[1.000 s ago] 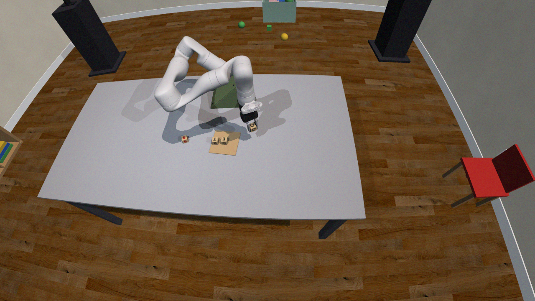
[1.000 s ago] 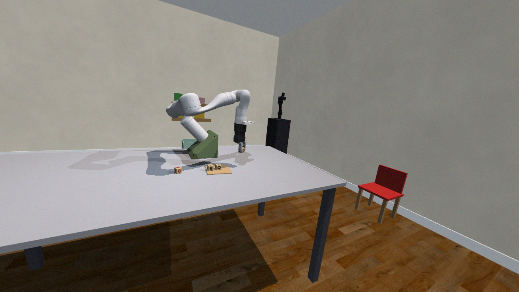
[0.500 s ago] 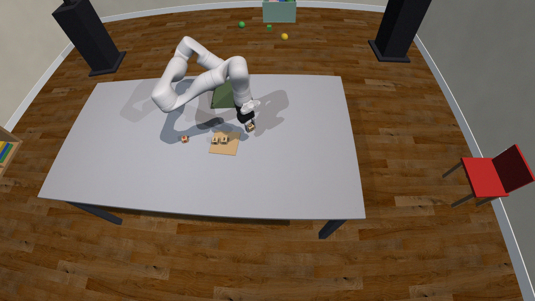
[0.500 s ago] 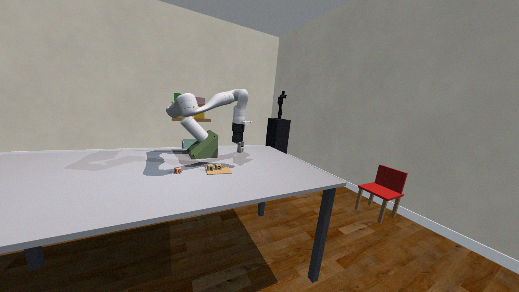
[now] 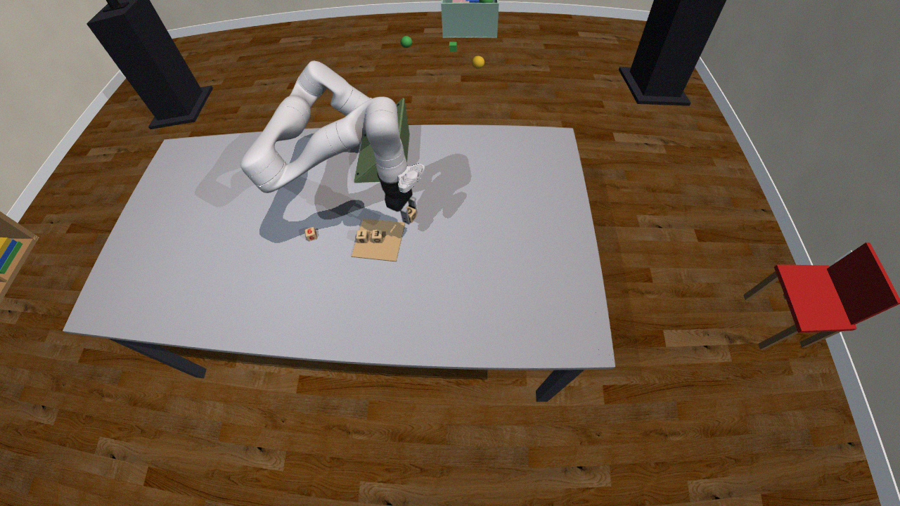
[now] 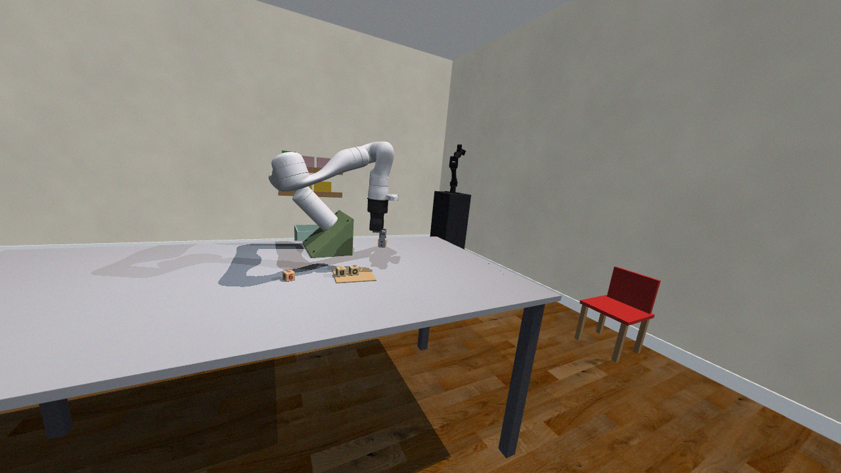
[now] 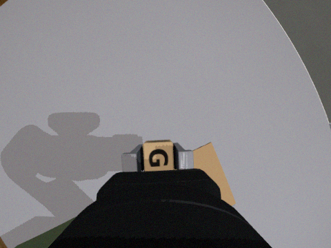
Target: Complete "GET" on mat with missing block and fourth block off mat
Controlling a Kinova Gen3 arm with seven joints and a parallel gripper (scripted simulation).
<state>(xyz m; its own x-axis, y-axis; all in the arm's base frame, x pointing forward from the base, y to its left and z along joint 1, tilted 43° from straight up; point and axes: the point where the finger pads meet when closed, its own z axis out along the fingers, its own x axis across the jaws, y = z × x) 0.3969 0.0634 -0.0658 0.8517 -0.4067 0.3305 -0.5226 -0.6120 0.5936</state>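
- Two blocks of the word lie on the mat (image 5: pixel 376 247) already — the E (image 5: pixel 377 235) and the T (image 5: pixel 362 235), side by side along the middle of the mat
- The gripper (image 5: pixel 408 215) is closed on the G (image 7: pixel 158 156); the wrist view shows a finger on each side of it, and the letter faces the camera there
- In the exterior view the G hangs in the air above the table (image 5: pixel 503 264), near the base and not over the mat
- From the top view it is just beside the mat corner next to the E, so the free place for it seems to be close
- The fourth block (image 5: pixel 311 234), with a red mark, lies on the table apart from the mat — this part looks done
- What is left, in my judgement: to bring the G over the free end of the row, check that the letter is on top and upright, set it flat, open the fingers and move away
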